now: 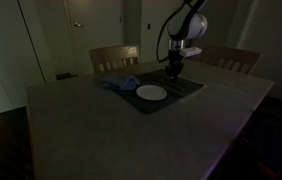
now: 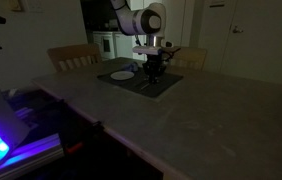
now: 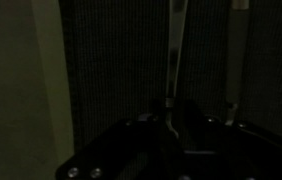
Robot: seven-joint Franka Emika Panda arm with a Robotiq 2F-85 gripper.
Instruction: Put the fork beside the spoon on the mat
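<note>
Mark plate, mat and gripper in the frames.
plate (image 1: pixel 151 92), exterior view, centre of the dish
mat (image 1: pixel 181 90), exterior view, bare patch beside the plate
gripper (image 1: pixel 172 74), exterior view, between its fingertips

Cameras: three views, dim room.
Both exterior views stand well back beyond the table (image 1: pixel 131 130), at different corners, facing the mat (image 2: pixel 163 86) they share. The wrist view looks down on that mat, very near.
</note>
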